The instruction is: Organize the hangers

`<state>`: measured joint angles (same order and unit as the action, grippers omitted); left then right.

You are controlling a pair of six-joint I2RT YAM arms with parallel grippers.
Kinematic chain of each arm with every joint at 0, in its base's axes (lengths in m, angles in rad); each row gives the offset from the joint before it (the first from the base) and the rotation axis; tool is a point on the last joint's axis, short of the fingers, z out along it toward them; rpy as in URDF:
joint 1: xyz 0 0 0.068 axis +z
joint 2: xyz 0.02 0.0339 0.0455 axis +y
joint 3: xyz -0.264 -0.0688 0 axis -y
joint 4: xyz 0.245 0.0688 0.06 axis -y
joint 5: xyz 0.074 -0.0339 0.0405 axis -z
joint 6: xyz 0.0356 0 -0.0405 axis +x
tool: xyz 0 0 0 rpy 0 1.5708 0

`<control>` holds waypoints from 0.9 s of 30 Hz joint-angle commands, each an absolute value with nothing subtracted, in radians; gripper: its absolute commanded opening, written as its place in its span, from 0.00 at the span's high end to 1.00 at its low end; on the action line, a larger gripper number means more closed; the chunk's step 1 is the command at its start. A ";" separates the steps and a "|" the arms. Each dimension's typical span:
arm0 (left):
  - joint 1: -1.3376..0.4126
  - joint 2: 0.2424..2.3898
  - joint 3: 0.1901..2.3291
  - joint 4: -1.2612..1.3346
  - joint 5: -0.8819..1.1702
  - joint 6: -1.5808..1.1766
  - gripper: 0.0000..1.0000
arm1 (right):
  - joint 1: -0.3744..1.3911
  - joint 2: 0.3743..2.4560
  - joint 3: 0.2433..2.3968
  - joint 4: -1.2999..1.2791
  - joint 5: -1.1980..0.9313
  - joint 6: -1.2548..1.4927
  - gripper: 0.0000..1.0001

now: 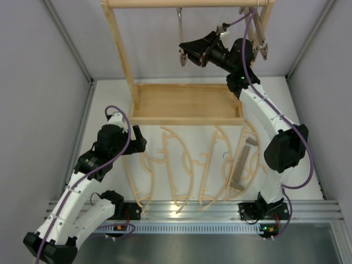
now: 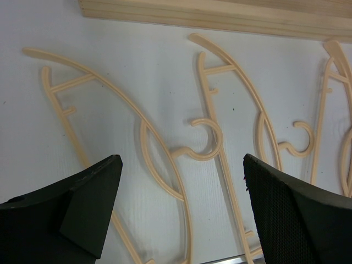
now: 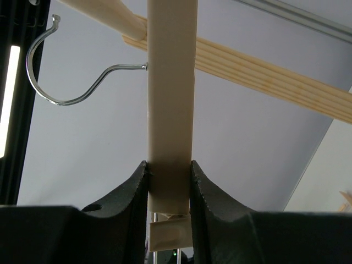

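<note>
Four pale curved hangers lie side by side on the surface. The left gripper is spread wide above them, likely ready to pick one. Further right, the right gripper clenches a clamp bar, holding its metal hook near the rack rail, presumably for hanging.

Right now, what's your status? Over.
Left hand open over pale curved wooden hangers. Right hand shut on pale straight clamp hanger with metal hook, near wooden rack rail. Nothing blocking.

White table, wooden rack base, four pale curved hangers, one clamp bar
</note>
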<state>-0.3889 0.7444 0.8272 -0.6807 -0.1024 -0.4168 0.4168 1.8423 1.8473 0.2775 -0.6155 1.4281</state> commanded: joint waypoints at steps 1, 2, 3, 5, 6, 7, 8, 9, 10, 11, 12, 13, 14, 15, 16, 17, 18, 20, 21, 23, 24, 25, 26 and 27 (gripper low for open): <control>-0.396 0.744 0.822 -0.635 -0.110 -0.417 0.05 | 0.437 1.799 1.916 0.397 -0.546 1.445 1.00; -0.397 0.744 0.822 -0.637 -0.110 -0.417 0.05 | 0.442 1.802 1.924 0.394 -0.540 1.445 1.00; -0.397 0.742 0.822 -0.637 -0.110 -0.417 0.05 | 0.442 1.807 1.933 0.391 -0.532 1.445 1.00; -0.399 0.742 0.824 -0.635 -0.109 -0.417 0.05 | 0.445 1.805 1.931 0.391 -0.505 1.450 1.00; -0.399 0.742 0.824 -0.637 -0.109 -0.417 0.05 | 0.446 1.805 1.930 0.391 -0.496 1.448 1.00; -0.399 0.742 0.824 -0.635 -0.109 -0.417 0.05 | 0.446 1.805 1.930 0.396 -0.482 1.451 1.00; -0.399 0.742 0.824 -0.635 -0.109 -0.417 0.05 | 0.449 1.807 1.931 0.400 -0.477 1.451 1.00; -0.400 0.742 0.824 -0.637 -0.107 -0.416 0.05 | 0.451 1.810 1.942 0.396 -0.474 1.453 1.00; -0.400 0.742 0.822 -0.637 -0.107 -0.417 0.05 | 0.453 1.816 1.945 0.391 -0.465 1.451 1.00; -0.400 0.742 0.824 -0.637 -0.107 -0.414 0.05 | 0.453 1.816 1.945 0.388 -0.457 1.453 1.00; -0.402 0.742 0.822 -0.635 -0.107 -0.416 0.05 | 0.453 1.818 1.944 0.390 -0.451 1.456 1.00; -0.402 0.744 0.824 -0.637 -0.107 -0.416 0.05 | 0.454 1.819 1.941 0.388 -0.434 1.459 1.00; -0.402 0.745 0.824 -0.637 -0.104 -0.416 0.05 | 0.453 1.819 1.940 0.385 -0.427 1.456 1.00; -0.402 0.746 0.824 -0.637 -0.106 -0.416 0.05 | 0.453 1.821 1.945 0.376 -0.420 1.454 1.00; -0.403 0.746 0.824 -0.635 -0.106 -0.416 0.05 | 0.453 1.824 1.948 0.370 -0.407 1.454 1.00; -0.403 0.744 0.824 -0.637 -0.106 -0.416 0.05 | 0.454 1.827 1.948 0.367 -0.399 1.456 1.00; -0.405 0.744 0.824 -0.637 -0.106 -0.416 0.05 | 0.454 1.830 1.953 0.361 -0.393 1.456 1.00; -0.407 0.742 0.822 -0.635 -0.107 -0.414 0.05 | 0.454 1.836 1.959 0.338 -0.374 1.457 1.00; -0.407 0.741 0.822 -0.637 -0.107 -0.414 0.05 | 0.454 1.841 1.963 0.334 -0.368 1.456 1.00; -0.408 0.742 0.824 -0.637 -0.107 -0.416 0.05 | 0.454 1.847 1.970 0.325 -0.356 1.451 1.00; -0.408 0.742 0.824 -0.637 -0.109 -0.414 0.05 | 0.454 1.855 1.977 0.321 -0.353 1.453 1.00; -0.410 0.742 0.824 -0.637 -0.109 -0.416 0.05 | 0.454 1.859 1.983 0.313 -0.350 1.454 1.00; -0.410 0.741 0.822 -0.637 -0.107 -0.416 0.05 | 0.454 1.861 1.988 0.301 -0.347 1.453 1.00; -0.410 0.741 0.822 -0.635 -0.110 -0.416 0.05 | 0.454 1.865 1.990 0.293 -0.342 1.453 1.00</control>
